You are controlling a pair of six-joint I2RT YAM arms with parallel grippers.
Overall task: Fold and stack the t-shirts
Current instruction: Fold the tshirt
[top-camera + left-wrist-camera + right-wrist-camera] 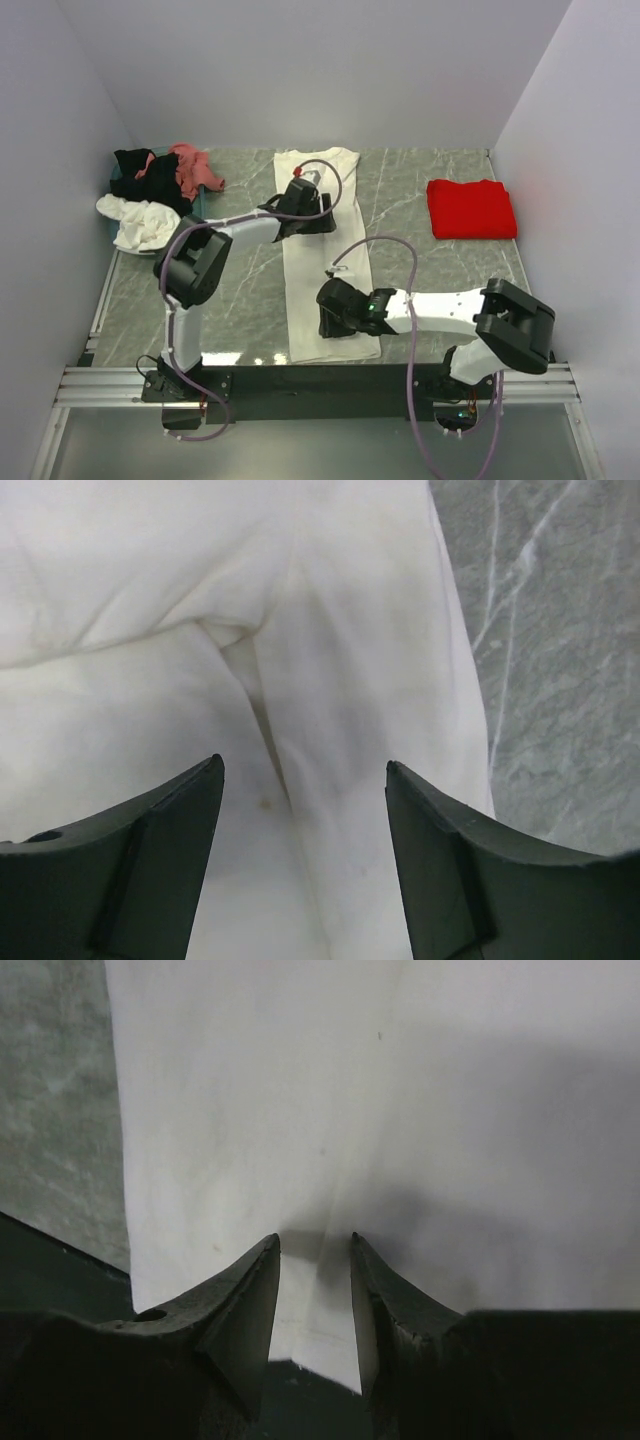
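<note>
Cream t-shirt [305,290], long axis near-to-far

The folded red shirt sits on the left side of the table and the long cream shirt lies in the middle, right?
No: the folded red shirt sits on the right side of the table, as the top view shows; the long cream shirt lies in the middle.
</note>
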